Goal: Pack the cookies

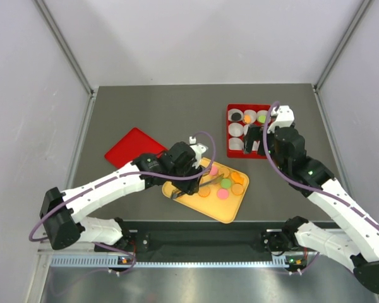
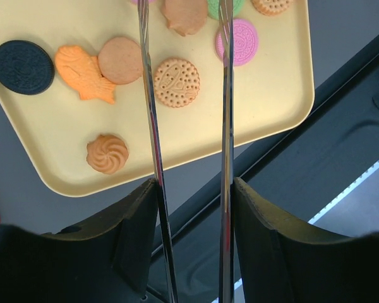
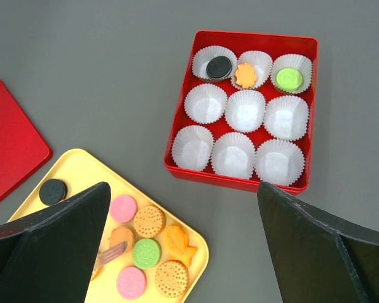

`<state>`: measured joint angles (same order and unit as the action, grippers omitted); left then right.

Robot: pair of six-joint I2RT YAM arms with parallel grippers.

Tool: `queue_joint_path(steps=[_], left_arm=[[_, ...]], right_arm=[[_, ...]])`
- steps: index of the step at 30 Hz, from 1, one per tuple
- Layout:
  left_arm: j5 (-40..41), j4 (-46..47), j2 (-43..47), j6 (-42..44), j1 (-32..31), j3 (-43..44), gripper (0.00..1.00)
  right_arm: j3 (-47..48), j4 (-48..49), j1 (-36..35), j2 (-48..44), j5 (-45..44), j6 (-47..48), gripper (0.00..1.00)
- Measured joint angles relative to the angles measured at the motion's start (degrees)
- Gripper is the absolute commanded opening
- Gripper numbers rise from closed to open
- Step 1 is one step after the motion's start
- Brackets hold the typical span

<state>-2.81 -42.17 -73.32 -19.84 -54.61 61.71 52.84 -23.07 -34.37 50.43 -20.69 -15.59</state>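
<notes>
Cookies lie on a yellow tray [image 1: 230,211]: a black one [image 2: 23,67], orange ones [image 2: 176,82], two pink ones [image 2: 237,41] and a green one [image 3: 146,252]. My left gripper [image 2: 192,189] is shut on metal tongs [image 2: 225,113] over the tray [image 2: 63,139]. The tong tips straddle a brown cookie [image 2: 184,16]. A red box [image 3: 306,113] holds white paper cups. Its back row holds a black cookie [image 3: 219,67], an orange one [image 3: 245,74] and a green one [image 3: 289,78]. My right gripper [image 3: 183,187] is open and empty, above the box's near edge [image 1: 256,140].
A red lid [image 1: 134,146] lies flat at the left of the tray. The black rail [image 2: 341,126] of the table's front edge runs just beyond the tray's near side. Grey walls stand at left, right and back.
</notes>
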Motion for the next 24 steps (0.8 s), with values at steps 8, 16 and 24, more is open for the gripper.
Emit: queue_joint_path(steps=[8, 16, 24], left_arm=[[-0.39, 0.09, -2.45, 0.0, -0.98, 0.0, 0.54], [-0.33, 0.66, -4.26, 0.02, -1.4, -0.17, 0.53], [0.28, 1.22, -5.77, 0.04, -1.42, -0.22, 0.5]], right_arm=[[-0.72, 0.68, 0.0, -0.07, -0.02, 0.02, 1.0], [-1.11, 0.79, 0.0, -0.72, 0.0, 0.02, 1.0], [-1.55, 0.72, 0.0, -1.29, -0.02, 0.0, 1.0]])
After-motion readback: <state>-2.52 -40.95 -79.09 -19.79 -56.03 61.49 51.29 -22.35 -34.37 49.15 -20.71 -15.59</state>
